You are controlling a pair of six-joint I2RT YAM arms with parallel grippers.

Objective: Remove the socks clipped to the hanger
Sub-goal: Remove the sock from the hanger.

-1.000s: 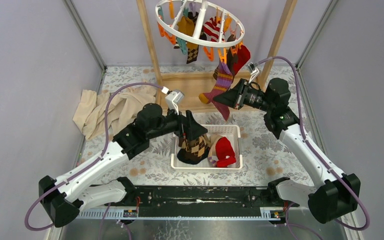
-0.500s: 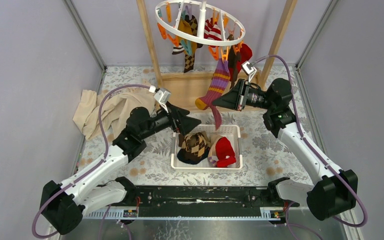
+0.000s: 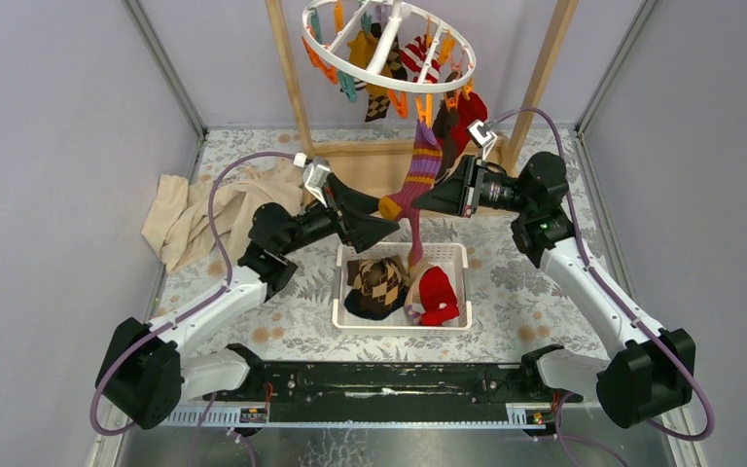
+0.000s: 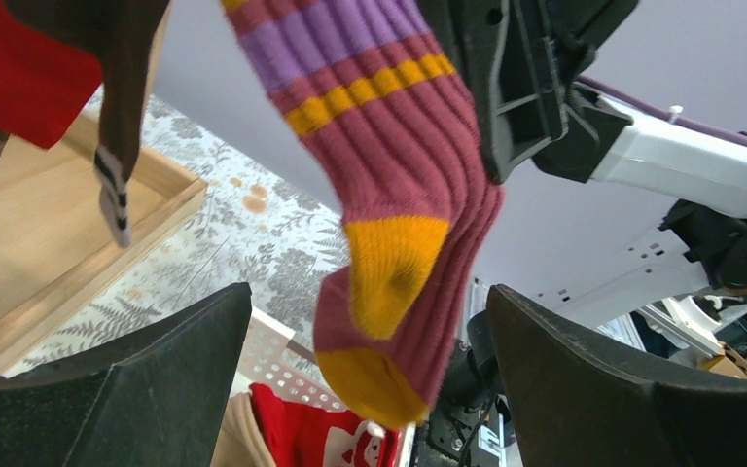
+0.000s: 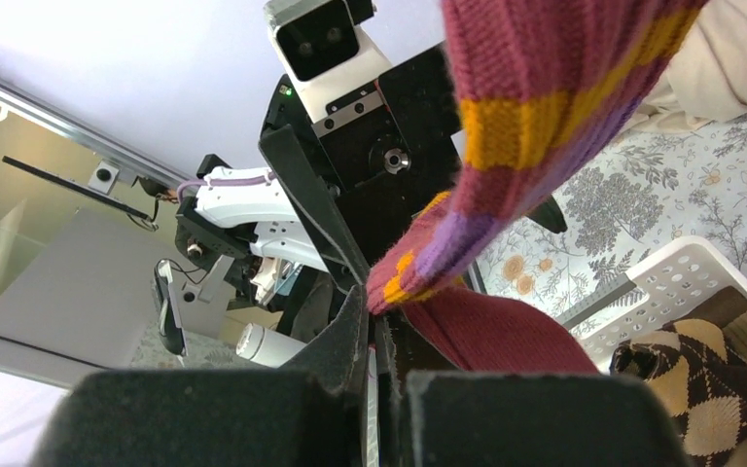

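White plastic basket (image 3: 399, 327), in the middle of the tabletop towards its near edge, holds your tally so far: a brown diamond-pattern sock (image 3: 379, 284) and a red sock (image 3: 438, 292) lie in it, off the hanger. That looks like a small share of the job.

Just beyond the basket, your left claw (image 4: 368, 292) is spread wide and holding nothing. The mustard toe of the striped sock (image 3: 424, 165) hangs between its fingers, and I cannot tell whether it touches them.

Your right claw (image 5: 377, 309) comes in from the right side with its fingers pressed together. Its own camera shows maroon fabric running right into the tips, so I judge it is pinching the striped sock low down. That sock reaches up to an orange clip on the hanger's near rim and looks not yet freed, so it is the one in hand.

Farthest back, above the far edge, the white hanger (image 3: 385, 49) hangs tilted from the wooden frame (image 3: 290, 78). You have most of the work left there:
- a red sock (image 3: 471, 107) on its right
- a red-and-white striped one
- mustard, diamond-pattern and dark ones bunched behind

I cannot count them exactly.
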